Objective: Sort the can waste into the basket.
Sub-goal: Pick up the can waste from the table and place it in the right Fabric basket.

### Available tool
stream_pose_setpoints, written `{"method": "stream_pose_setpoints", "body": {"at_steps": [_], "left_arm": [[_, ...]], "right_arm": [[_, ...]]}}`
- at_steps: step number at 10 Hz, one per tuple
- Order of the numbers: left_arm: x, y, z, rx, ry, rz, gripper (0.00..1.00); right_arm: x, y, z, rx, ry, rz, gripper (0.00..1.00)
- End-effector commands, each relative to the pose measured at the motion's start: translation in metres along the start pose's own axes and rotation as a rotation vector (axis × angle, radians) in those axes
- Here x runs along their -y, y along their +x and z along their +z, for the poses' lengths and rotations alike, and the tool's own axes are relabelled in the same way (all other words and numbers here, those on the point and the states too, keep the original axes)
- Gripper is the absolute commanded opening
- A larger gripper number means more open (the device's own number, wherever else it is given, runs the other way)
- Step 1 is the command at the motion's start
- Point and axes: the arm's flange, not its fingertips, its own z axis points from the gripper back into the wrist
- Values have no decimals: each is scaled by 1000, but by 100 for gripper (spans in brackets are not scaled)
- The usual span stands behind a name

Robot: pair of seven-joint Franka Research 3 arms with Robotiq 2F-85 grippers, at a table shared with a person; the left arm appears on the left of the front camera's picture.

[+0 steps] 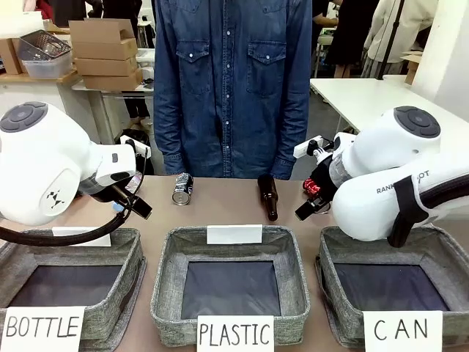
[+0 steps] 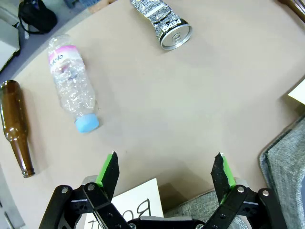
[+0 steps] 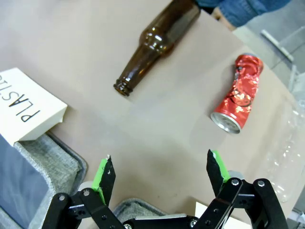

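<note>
Left wrist view, left gripper [image 2: 165,167]: we see its jaws spread wide with nothing between them, above the bare table [image 2: 190,105].
Left wrist view, dark can [image 2: 164,21]: it lies on its side at the top of the picture, silver end toward us, well apart from the fingers.
Left wrist view, other things: a clear bottle with a blue cap [image 2: 71,86] lies near that can, and a brown bottle [image 2: 14,126] lies beside it at the picture's edge.
Right wrist view, right gripper [image 3: 159,164]: we find it wide open as well, holding nothing.
Right wrist view, red can [image 3: 238,95]: crushed, it lies on the table ahead of the fingers and off to one side, apart from them.
Right wrist view, other things: a second brown bottle [image 3: 157,40] lies near the red can without touching it.
Front view, CAN basket [image 1: 341,315]: it sits at the robot's right, its dark bottom showing, with the right arm over its far rim.
Front view, cans: we see the dark can on the table before the person [image 1: 231,88], beyond the PLASTIC basket [image 1: 172,308]. The red can shows partly behind the right gripper. Both lie outside the CAN basket.
</note>
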Motion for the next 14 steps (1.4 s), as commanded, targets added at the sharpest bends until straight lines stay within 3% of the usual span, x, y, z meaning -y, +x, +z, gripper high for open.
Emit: {"method": "stream_pose_setpoints", "body": {"at_steps": [1, 2, 3, 4, 6, 7, 8, 9, 10, 11, 12, 13, 14], "left_arm": [[0, 0, 0, 0, 0, -1, 100], [0, 0, 0, 0, 0, 0, 100], [-6, 3, 37, -63, -30, -1, 100], [-5, 7, 80, -160, -46, 186, 100], [12, -12, 162, -64, -79, 160, 100], [24, -19, 182, 11, -55, 146, 100], [35, -19, 175, 93, -116, 72, 100], [7, 2, 159, -51, -77, 131, 100], [7, 2, 159, -51, -77, 131, 100], [21, 2, 199, 25, -83, 112, 100], [8, -5, 203, 38, -273, 192, 100], [-11, -17, 214, 85, -513, 270, 100], [-33, -32, 222, 152, -708, 361, 100]], "right_arm": [[0, 0, 0, 0, 0, 0, 100], [0, 0, 0, 0, 0, 0, 100], [9, 7, 28, -34, 90, -112, 100], [14, 10, 68, -61, 75, -202, 100], [16, -2, 156, 10, 41, -238, 100], [8, -11, 182, 32, -35, -224, 100], [-2, -16, 186, 86, -105, -208, 100], [20, 7, 151, 13, 23, -219, 100], [16, 6, 189, 61, -24, -218, 100], [17, 3, 178, -18, 10, -257, 100], [29, -5, 183, 10, 178, -391, 100], [48, -9, 199, 34, 423, -732, 100], [65, -27, 218, 18, 699, -862, 100]]}}
